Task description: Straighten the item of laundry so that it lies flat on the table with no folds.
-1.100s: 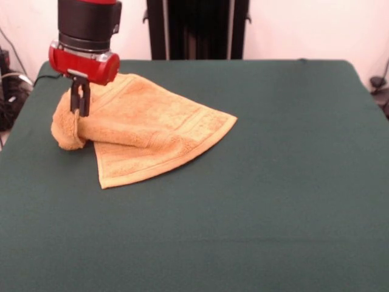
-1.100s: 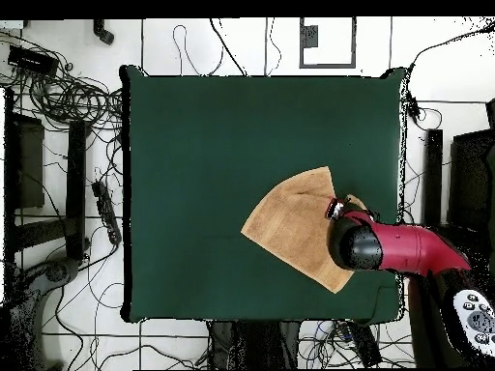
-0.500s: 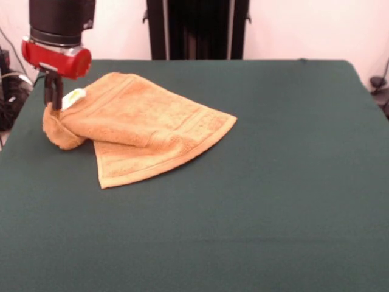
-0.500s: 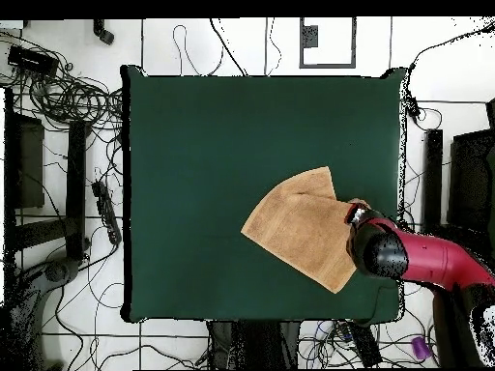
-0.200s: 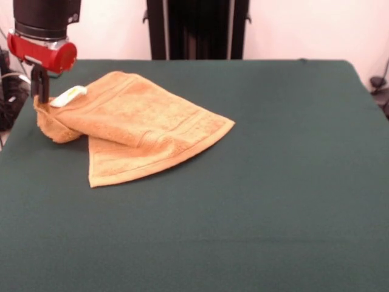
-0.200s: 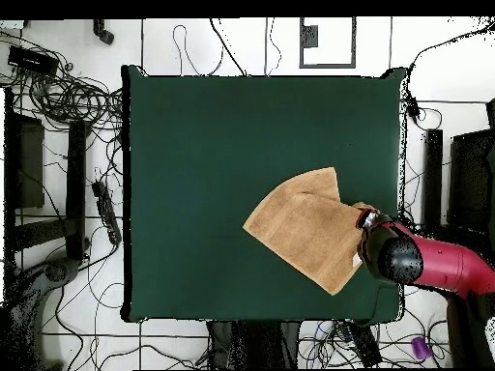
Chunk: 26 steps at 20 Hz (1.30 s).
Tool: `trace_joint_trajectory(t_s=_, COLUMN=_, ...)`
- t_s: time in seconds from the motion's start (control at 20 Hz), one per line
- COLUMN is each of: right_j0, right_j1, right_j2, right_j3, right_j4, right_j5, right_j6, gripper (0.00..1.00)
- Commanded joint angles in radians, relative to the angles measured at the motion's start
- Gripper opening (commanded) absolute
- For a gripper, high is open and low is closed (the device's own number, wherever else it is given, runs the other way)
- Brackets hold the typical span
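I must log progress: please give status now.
Gripper shut on towel corner. Orange towel folded over itself, white label showing. Green table: nothing in the way.

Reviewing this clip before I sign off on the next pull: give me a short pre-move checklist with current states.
1. Gripper shut on the hand towel's corner: ok.
2. Towel flat, no folds: not ok; one layer lies folded over another.
3. Care label visible near the held corner: ok.
4. Room to pull outward: not ok; the gripper is at the green table's edge.
5. Table around the towel free of other objects: ok.
6. Grip depth on the cloth: cannot tell.
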Motion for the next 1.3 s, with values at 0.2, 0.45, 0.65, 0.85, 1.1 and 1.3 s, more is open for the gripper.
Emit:
trace_joint_trajectory(t_s=0.2, right_j0=0.002, right_j1=0.020, right_j2=0.169, right_j3=0.022, right_j4=-0.054, right_j5=0.142, right_j6=-0.249, gripper=0.00)
trace_joint_trajectory(t_s=0.45, right_j0=-0.056, right_j1=0.027, right_j2=0.240, right_j3=0.041, right_j4=-0.048, right_j5=0.154, right_j6=-0.314, gripper=0.00)
trace_joint_trajectory(t_s=0.65, right_j0=-0.143, right_j1=0.055, right_j2=0.347, right_j3=0.062, right_j4=-0.026, right_j5=0.195, right_j6=-0.416, gripper=0.00)
trace_joint_trajectory(t_s=0.85, right_j0=-0.192, right_j1=0.073, right_j2=0.407, right_j3=0.071, right_j4=-0.028, right_j5=0.230, right_j6=-0.446, gripper=0.00)
trace_joint_trajectory(t_s=1.1, right_j0=-0.254, right_j1=0.099, right_j2=0.477, right_j3=0.081, right_j4=-0.031, right_j5=0.267, right_j6=-0.495, gripper=0.00)
trace_joint_trajectory(t_s=1.3, right_j0=-0.306, right_j1=0.129, right_j2=0.533, right_j3=0.088, right_j4=-0.020, right_j5=0.296, right_j6=-0.548, gripper=0.00)
